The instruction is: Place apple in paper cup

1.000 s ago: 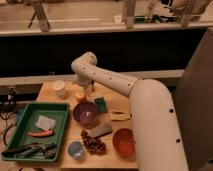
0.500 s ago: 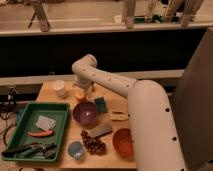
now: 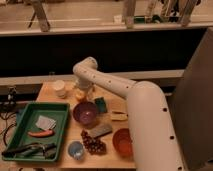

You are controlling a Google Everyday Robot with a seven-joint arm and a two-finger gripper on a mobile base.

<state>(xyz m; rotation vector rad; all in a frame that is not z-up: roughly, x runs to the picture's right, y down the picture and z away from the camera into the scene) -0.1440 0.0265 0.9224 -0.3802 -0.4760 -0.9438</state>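
Note:
The apple (image 3: 80,95) is a small orange-yellow fruit near the back of the wooden table (image 3: 50,92), just behind the purple bowl (image 3: 85,113). The paper cup (image 3: 60,88) is a short cream cup standing upright at the back left of the table, a little left of the apple. My gripper (image 3: 81,89) reaches down from the white arm (image 3: 107,85) right over the apple and hides its top. Nothing shows inside the cup from here.
A green tray (image 3: 27,130) at the left holds a carrot (image 3: 40,133), a grey card and dark tools. A blue cup (image 3: 76,149), a dark grape bunch (image 3: 94,144), an orange bowl (image 3: 123,142), a green sponge (image 3: 101,104) and a grey block (image 3: 101,131) lie around.
The arm and gripper have shifted slightly lower, closer onto the apple. The other things have not moved.

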